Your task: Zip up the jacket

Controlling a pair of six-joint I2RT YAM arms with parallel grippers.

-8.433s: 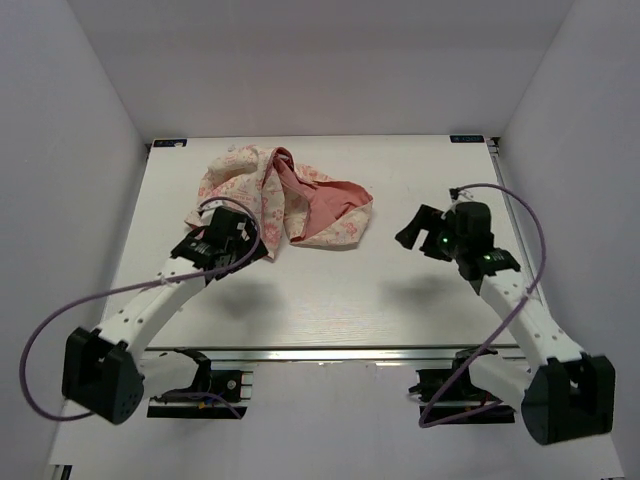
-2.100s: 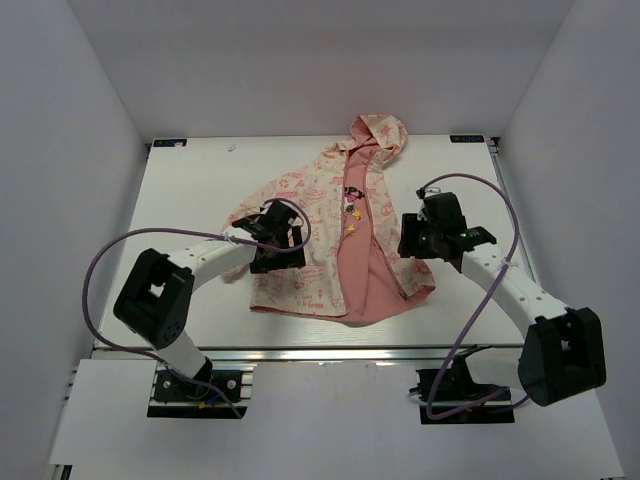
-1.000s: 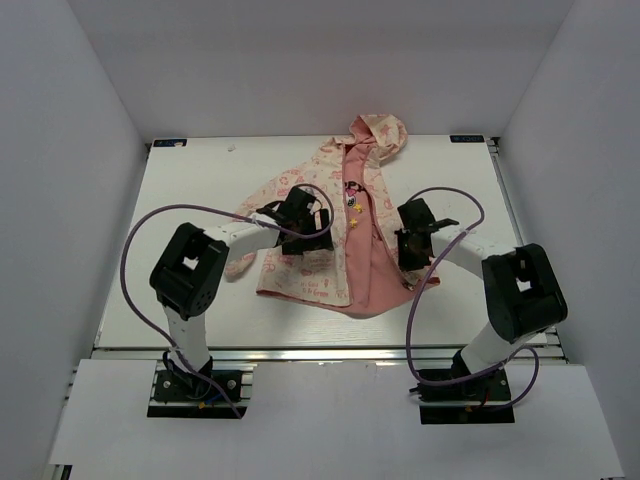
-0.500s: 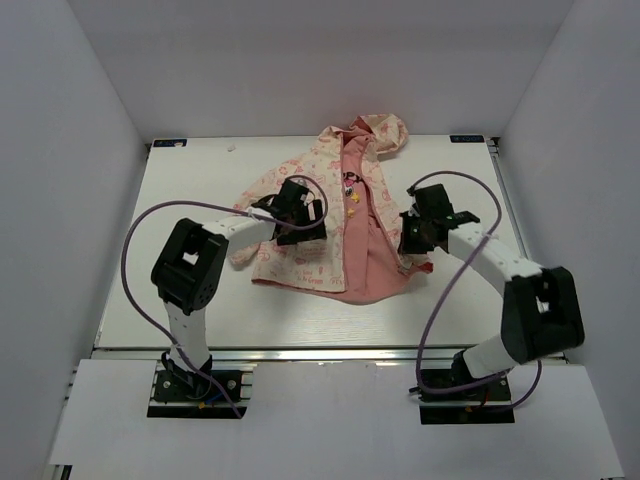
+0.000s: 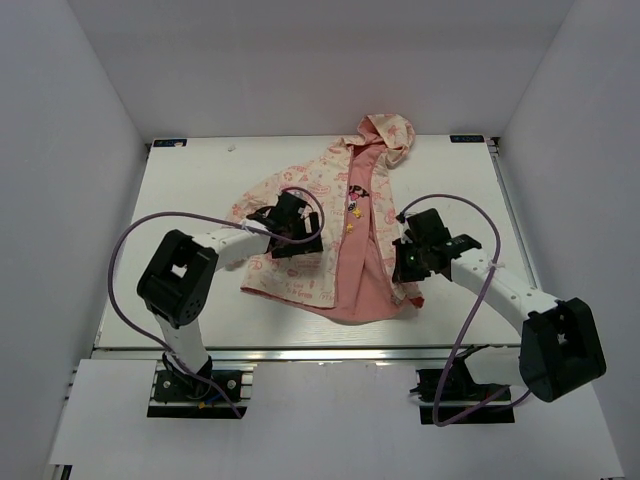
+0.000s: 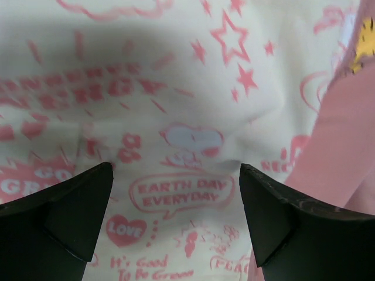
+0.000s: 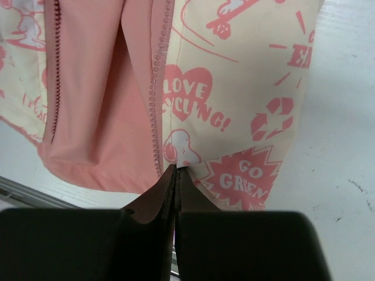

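**Jacket [image 5: 312,278] spread open on worktop, one end effector closed on its hem**

A small hooded garment in cream fabric is seen, printed in pink with stars, hearts and slogans such as "EARTH DAY EVERYDAY" and "LOVE CYCLING!". The front is laid open, so the plain salmon-pink lining [image 5: 362,270] is exposed down the middle. Two rows of pink zipper teeth [image 7: 157,88] are shown unjoined in the right wrist view. A few small dark and yellow motifs are visible on the pink just below the hood [image 5: 386,133].

The jacket is placed at the middle of the white worktop [image 5: 180,200], with the hood towards 12 o'clock and the hem towards 6 o'clock, slightly skewed.

The left end effector [image 6: 176,181] is held wide apart directly above the cream front panel on the jacket's 9 o'clock side; printed fabric fills the space between its fingers [image 6: 73,213], and contact cannot be judged. The right end effector [image 7: 176,171] is found at the garment's 4 o'clock corner, its tips pressed together on the hem edge at the foot of one zipper row.
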